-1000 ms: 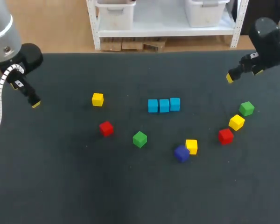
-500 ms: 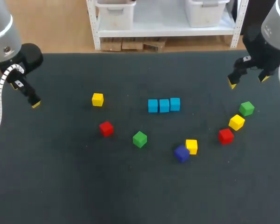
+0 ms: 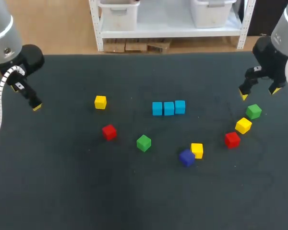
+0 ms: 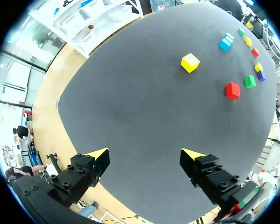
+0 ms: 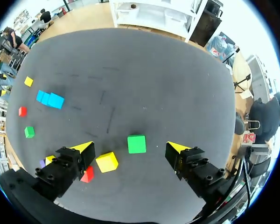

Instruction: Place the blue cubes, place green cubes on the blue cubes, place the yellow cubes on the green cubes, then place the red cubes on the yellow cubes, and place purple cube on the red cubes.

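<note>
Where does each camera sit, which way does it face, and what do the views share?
Head view: above and behind the robot, looking down on the table; left gripper at its left, right gripper at its right.
Left wrist view: on the left wrist, looking past its open fingers across the table.
Right wrist view: on the right wrist, looking past its open fingers at a green cube just ahead.
Shared: the row of blue cubes shows in all three.
</note>
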You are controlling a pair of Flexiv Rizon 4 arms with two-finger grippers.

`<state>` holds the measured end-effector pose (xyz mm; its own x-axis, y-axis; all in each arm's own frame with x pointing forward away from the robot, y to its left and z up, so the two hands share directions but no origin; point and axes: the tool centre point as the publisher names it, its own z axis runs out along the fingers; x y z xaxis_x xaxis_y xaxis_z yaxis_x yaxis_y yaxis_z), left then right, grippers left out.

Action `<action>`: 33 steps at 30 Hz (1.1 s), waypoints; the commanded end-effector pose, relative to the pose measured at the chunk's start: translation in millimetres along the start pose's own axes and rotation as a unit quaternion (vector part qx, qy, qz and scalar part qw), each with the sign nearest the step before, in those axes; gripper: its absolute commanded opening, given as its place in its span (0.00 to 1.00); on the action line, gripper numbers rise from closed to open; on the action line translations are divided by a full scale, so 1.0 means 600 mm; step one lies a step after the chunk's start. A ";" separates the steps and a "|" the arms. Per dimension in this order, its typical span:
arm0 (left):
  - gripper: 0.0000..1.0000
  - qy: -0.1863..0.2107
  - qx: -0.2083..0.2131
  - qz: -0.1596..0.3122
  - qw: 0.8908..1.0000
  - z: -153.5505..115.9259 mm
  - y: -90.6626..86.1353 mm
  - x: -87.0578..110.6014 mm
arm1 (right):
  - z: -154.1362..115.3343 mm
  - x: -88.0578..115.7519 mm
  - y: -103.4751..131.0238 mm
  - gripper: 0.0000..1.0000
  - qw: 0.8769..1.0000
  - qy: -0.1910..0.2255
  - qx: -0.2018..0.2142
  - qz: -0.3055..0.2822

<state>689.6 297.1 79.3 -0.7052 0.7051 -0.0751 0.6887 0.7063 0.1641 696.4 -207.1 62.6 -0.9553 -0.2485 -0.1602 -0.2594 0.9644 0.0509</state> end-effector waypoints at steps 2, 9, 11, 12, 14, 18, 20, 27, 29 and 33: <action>1.00 0.001 0.000 0.000 1.000 0.000 0.001 -0.001 | 0.013 -0.003 -0.003 1.00 1.000 0.019 -0.005 -0.001; 1.00 0.001 0.000 0.000 1.000 0.000 0.001 -0.001 | 0.044 0.004 -0.011 0.85 0.999 0.041 -0.001 -0.006; 1.00 0.001 0.000 0.000 1.000 0.000 0.001 -0.001 | 0.051 0.006 -0.015 0.86 0.999 0.046 -0.001 -0.006; 1.00 0.001 0.000 0.000 1.000 0.000 0.001 -0.001 | 0.053 0.007 -0.015 0.89 0.999 0.049 0.000 -0.007; 1.00 0.001 0.000 0.000 1.000 0.000 0.001 -0.001 | 0.059 0.010 -0.018 0.91 0.998 0.056 0.005 -0.005; 1.00 0.001 0.000 0.000 1.000 0.000 0.001 -0.001 | 0.068 0.013 -0.021 0.94 0.998 0.059 0.004 -0.001; 1.00 0.001 0.000 0.000 1.000 0.000 0.001 -0.001 | 0.074 0.015 -0.021 0.94 0.998 0.062 0.004 -0.001; 1.00 0.001 0.000 0.000 1.000 0.000 0.001 -0.001 | 0.092 0.016 -0.024 0.85 0.997 0.076 0.005 -0.001; 1.00 0.001 0.000 0.000 1.000 0.000 0.001 -0.001 | 0.095 0.016 -0.024 0.82 0.997 0.079 0.005 -0.003; 1.00 0.001 0.000 0.000 1.000 0.000 0.001 -0.001 | 0.098 0.015 -0.022 0.78 0.996 0.086 0.007 -0.007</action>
<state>689.6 297.1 79.3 -0.7052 0.7051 -0.0751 0.6887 0.7063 0.1641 694.2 -218.9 3.5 -0.9626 -0.2709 -0.0021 -0.2708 0.9621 0.0337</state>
